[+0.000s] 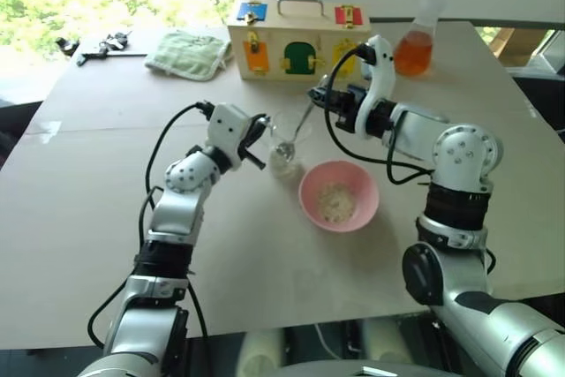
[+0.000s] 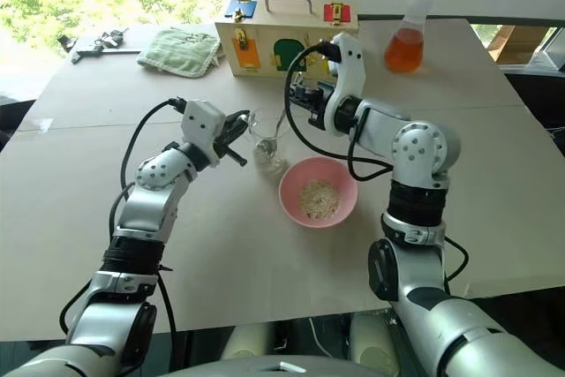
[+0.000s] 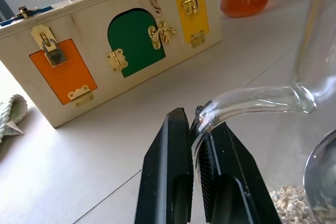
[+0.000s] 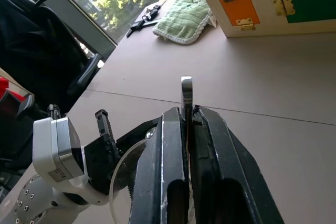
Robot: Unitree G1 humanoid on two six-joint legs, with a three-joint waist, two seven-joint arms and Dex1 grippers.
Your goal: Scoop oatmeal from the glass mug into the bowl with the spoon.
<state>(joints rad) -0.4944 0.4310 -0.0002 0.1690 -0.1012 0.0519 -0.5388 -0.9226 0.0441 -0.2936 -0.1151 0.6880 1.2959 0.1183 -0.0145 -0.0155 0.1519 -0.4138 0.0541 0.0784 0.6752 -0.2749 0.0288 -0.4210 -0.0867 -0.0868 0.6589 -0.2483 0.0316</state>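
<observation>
Oatmeal (image 1: 336, 203), pale dry loose flakes: one small heap lies in the shallow glossy pink bowl (image 1: 308, 193), and a thinner layer sits at the bottom of the tall clear glass mug (image 1: 284, 143). My reading: part of the transfer is done, with more left in the mug.

Left to right across the pale surface (image 1: 106, 218):
- Far left corner, small dark tools (image 1: 95, 45); beside them a folded green cloth (image 1: 188, 53).
- Left hand (image 1: 256, 140), fingers together and clamped on the mug's thin curved glass side handle; the left wrist view shows the handle pinched between the pads.
- Mug standing upright, just left of the bowl, close but whether touching I cannot tell.
- Slim shiny silver metal spoon (image 1: 298, 131), handle slanting up and right, its oval end down inside the mug near the flakes.
- Right hand (image 1: 320, 96), fingers together and clamped on the top of the spoon handle.
- Behind, a wooden latch box with coloured doors (image 1: 296, 41); far right, a conical flask of orange liquid (image 1: 415, 49), well apart from the work.

Handling, as judgement: flakes are light and spill readily, so the spoon should travel level. Glass is stiff, slick and fragile; the handle is a fair hold but gives little leverage. Spoon handle is thin and slippery, liable to twist in the grip.
</observation>
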